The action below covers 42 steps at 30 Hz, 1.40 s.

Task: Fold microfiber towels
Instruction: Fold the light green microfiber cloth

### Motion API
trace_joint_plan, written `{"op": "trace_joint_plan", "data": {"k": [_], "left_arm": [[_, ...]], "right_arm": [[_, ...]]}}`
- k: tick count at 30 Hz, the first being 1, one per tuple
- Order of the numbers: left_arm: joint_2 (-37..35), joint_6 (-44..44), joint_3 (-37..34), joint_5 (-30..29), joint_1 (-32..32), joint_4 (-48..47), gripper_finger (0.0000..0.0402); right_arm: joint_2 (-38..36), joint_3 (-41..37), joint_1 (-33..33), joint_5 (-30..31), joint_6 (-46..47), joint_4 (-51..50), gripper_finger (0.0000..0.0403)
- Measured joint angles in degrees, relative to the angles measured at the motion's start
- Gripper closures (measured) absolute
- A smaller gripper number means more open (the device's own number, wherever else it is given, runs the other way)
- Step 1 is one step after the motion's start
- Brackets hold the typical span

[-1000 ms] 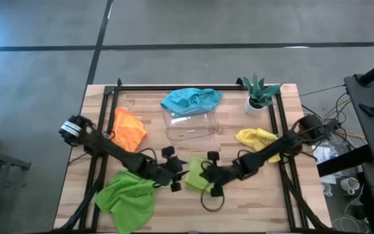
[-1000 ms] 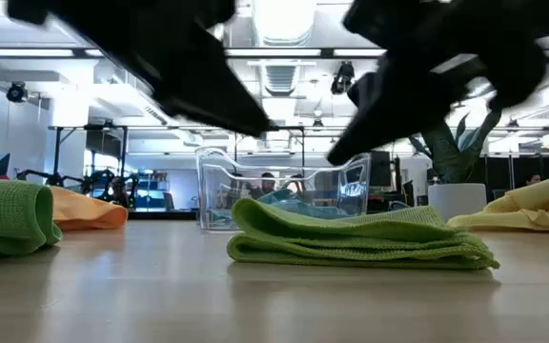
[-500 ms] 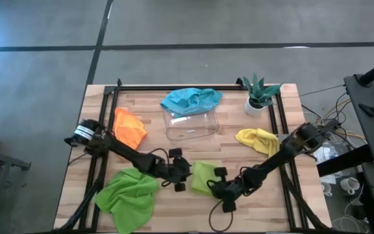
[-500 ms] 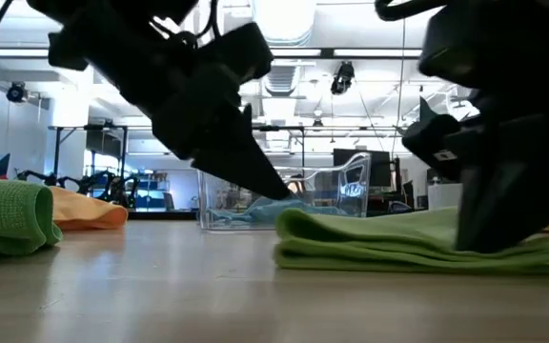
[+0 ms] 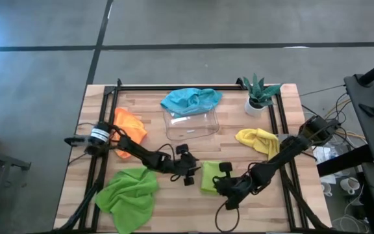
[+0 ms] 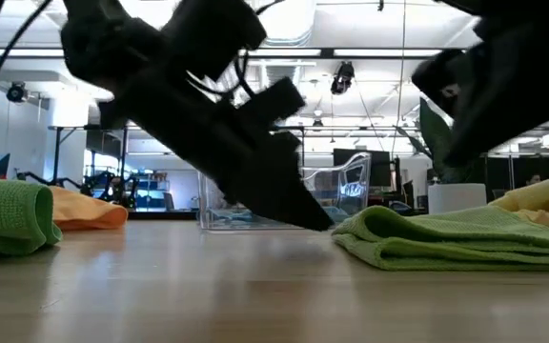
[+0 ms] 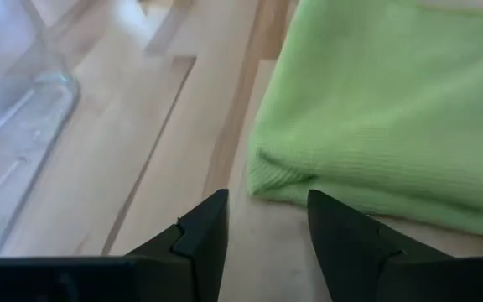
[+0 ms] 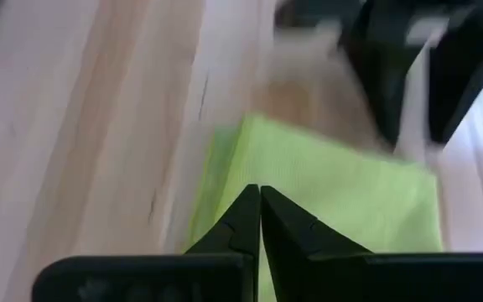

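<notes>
Folded lime towel (image 5: 209, 177) lies flat near the table's (image 5: 239, 214) front centre, long axis running near to far. Left gripper (image 5: 188, 170), fingers spread, sits at its left edge, not touching. Right gripper (image 5: 222, 186), fingers pressed together, hovers above its near right corner. Second lime towel (image 5: 130, 197) lies crumpled at front left.
</notes>
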Motion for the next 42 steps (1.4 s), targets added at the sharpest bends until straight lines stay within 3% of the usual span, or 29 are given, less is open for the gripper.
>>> {"op": "trace_joint_plan", "data": {"k": [4,13,17,22,28,42], "left_arm": [[2.25,0.09,0.69,-0.11,0.74,1.5,0.0253],[3.04,0.15,0.96,0.53,1.05,3.28,0.0253],[2.73,0.13,0.94,1.75,1.1,2.83,0.0253],[2.53,0.06,0.94,1.88,1.1,2.42,0.0253],[2.53,0.01,0.92,1.95,1.08,2.3,0.0253],[2.49,0.15,1.46,3.96,0.88,3.39,0.0253]], "right_arm": [[2.4,1.17,-0.09,0.15,1.03,1.68,0.0363],[10.91,7.91,-1.29,0.61,2.19,1.01,0.0221],[13.57,10.08,-2.79,2.98,4.87,-3.76,0.0203],[16.55,13.09,-3.71,3.76,5.36,-8.94,0.0249],[16.75,17.0,-3.42,4.05,4.65,-15.36,0.0377],[9.53,19.5,-3.21,4.13,4.86,-27.11,0.0385]]}}
